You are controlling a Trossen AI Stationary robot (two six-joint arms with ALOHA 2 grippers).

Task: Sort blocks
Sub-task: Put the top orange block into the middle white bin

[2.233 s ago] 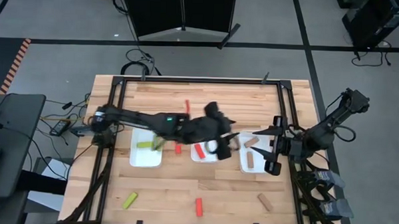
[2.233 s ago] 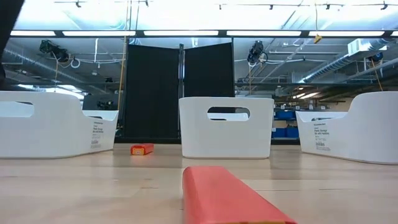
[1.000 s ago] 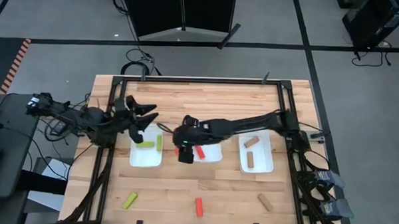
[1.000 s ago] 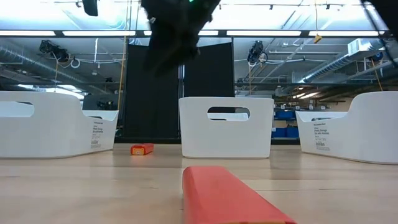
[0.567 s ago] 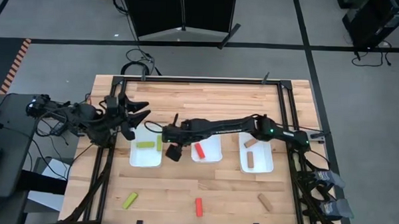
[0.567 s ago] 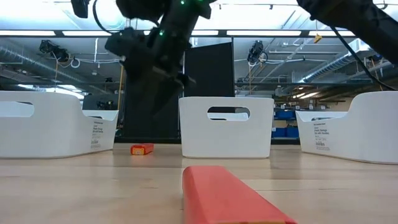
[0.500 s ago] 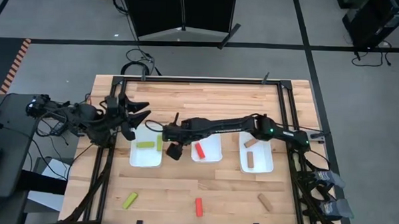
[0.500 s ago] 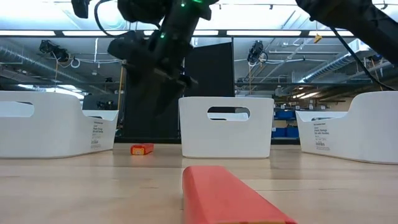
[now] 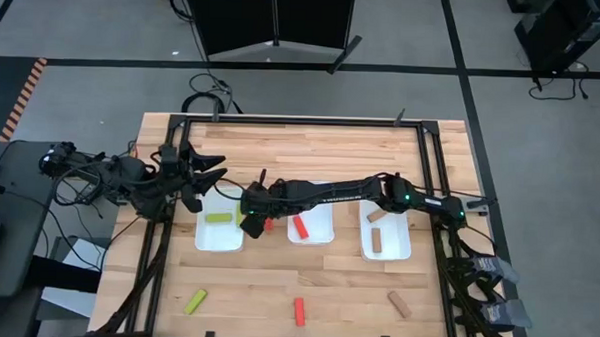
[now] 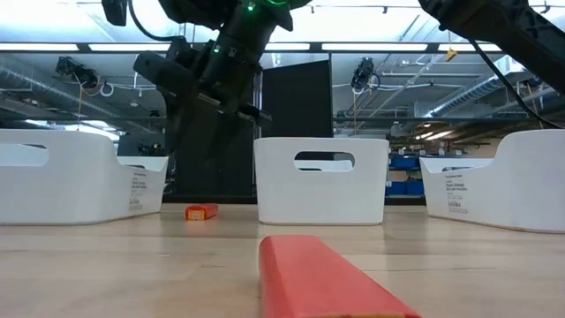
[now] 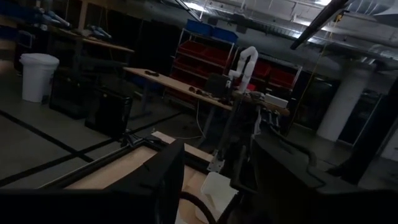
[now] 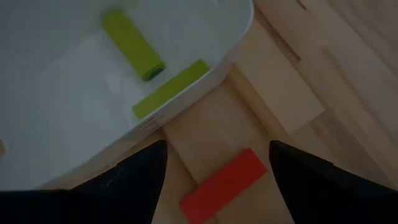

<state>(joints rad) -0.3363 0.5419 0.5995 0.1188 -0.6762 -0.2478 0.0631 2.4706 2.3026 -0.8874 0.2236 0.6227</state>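
Right gripper (image 9: 250, 219) open and empty above red block (image 12: 224, 185), between left tray (image 9: 218, 237) and middle tray (image 9: 313, 235).
Two yellow-green blocks (image 12: 132, 43) in left tray; left gripper (image 9: 202, 175) parked open, far left.

Three trays sit in a row mid-bench (image 9: 311, 149); right gripper (image 9: 250, 221) hangs between left tray (image 9: 219, 238) and middle tray (image 9: 316, 235), over a block (image 9: 269, 224).

The left gripper's (image 11: 211, 180) two dark fingers (image 11: 166, 177) stand apart, framing a white tray (image 11: 217, 190) and wooden table (image 11: 124, 171), with red shelves (image 11: 211, 62) in the dim room.
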